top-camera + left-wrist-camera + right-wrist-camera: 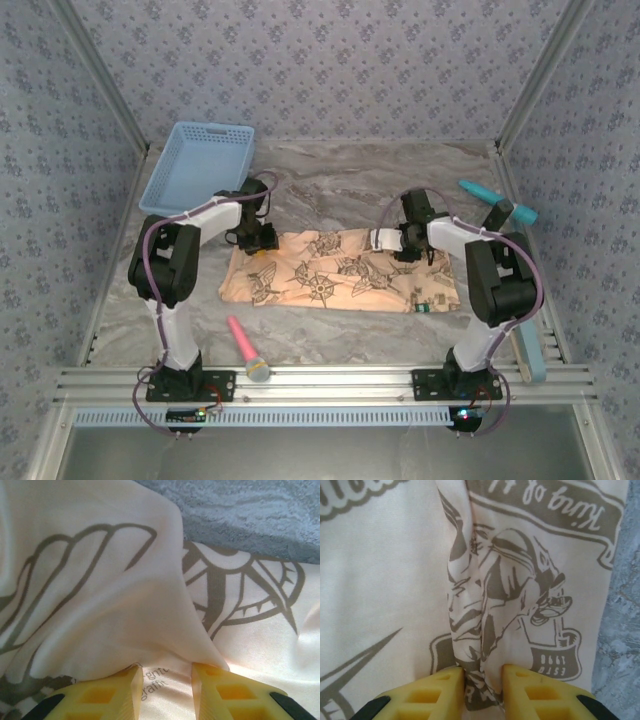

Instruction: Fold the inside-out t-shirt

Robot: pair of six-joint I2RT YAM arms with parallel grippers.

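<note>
Watching the feed from my desk; the inside-out t-shirt [340, 272] lies spread out as a wide, roughly rectangular band in the middle of the tabletop [340, 190], a bit toward 6 o'clock; peach-tan cloth, soft and thin-looking, covered in dark brown compass, star and winged emblems. In the wrist views the print reads more grey-brown and the lettering is upside down in the right one; there's a banner with script and a small crest with digits on it.

The left end effector [255, 238] sits on the shirt's far edge at about 10 o'clock; in its wrist view [167, 672] the yellow fingers [115, 692] are parted over cloth, with a smooth tented fold rising away from them and lettered fabric filling the gap. The right end effector [408, 245] is on the far edge at about 1 o'clock; up close [483, 672] it's clamped on a narrow bunched ridge of shirt running straight away from the tips.

The tabletop is a glossy grey-beige marble pattern; a blue plastic lattice basket [195, 165] sits at 10 o'clock, a teal tool [497, 200] at 2 o'clock, and a pink stick with a yellowish head [247, 350] at 7 o'clock.
</note>
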